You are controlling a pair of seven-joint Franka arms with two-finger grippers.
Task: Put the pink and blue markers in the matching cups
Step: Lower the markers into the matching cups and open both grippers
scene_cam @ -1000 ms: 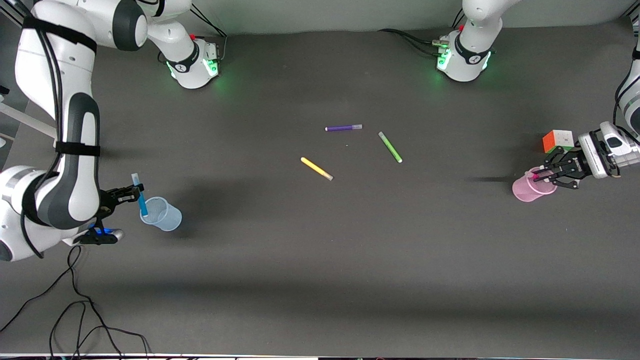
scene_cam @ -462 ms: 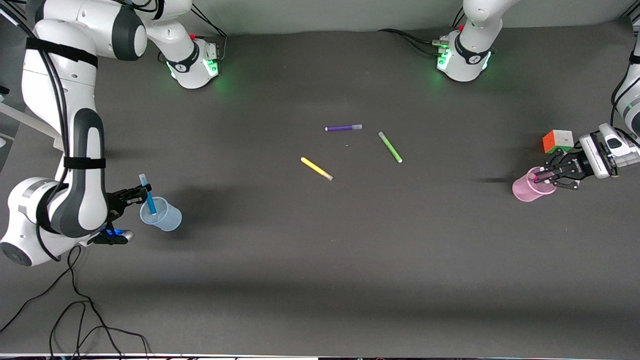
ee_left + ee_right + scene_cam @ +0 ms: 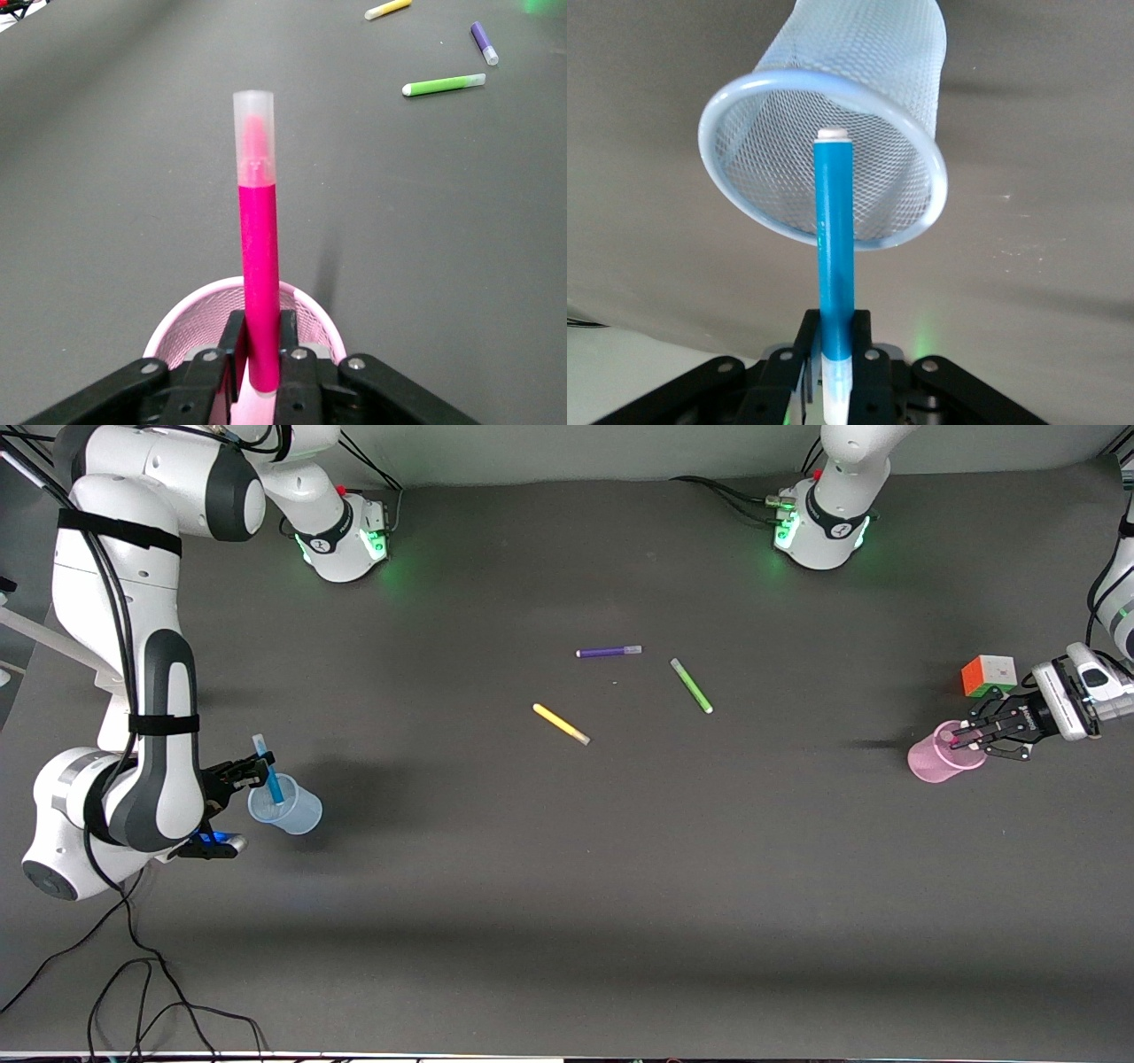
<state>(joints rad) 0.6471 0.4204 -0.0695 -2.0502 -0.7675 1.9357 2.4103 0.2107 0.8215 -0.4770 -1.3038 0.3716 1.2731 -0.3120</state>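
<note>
arms: chunky white shells, dark grey joints, black straps and cables
bases: glowing green
grippers: black linkage fingers, silver screws, blue light by right one

Dark grey counter [image 3: 567,886] fills nearly the whole front view, matte and evenly lit, with soft broad shadows banding across its lower part. Along the top edge runs a pale grey-green wall [image 3: 576,452], and green glow spills onto the counter surface in two patches near that edge. Black cables [image 3: 133,992] loop over the counter's near corner at the right arm's end.
</note>
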